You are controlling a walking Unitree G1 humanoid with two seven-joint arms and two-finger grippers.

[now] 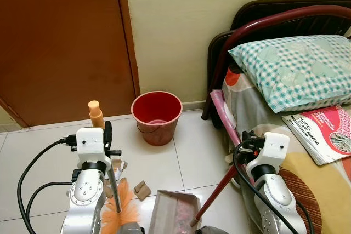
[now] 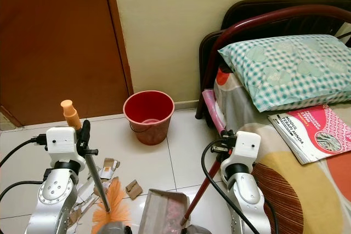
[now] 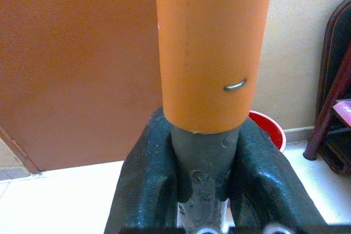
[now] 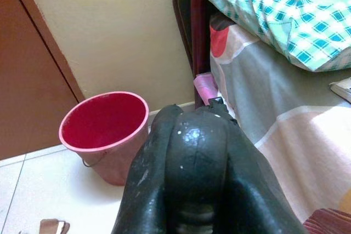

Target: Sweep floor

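Note:
My left gripper is shut on the broom's grey shaft just below its orange cap. The broom stands nearly upright, its orange bristles on the tiles. My right gripper is shut on the top of the dustpan's red handle, beside the bed. The grey dustpan rests on the floor to the right of the bristles, with reddish bits inside. Brown cardboard scraps lie between broom and dustpan, and more scraps lie beside the broom shaft.
A red bucket stands by the wall, ahead of the dustpan. A brown door is at the left. On the right is a bed with a checked pillow, a pink booklet and a dark headboard.

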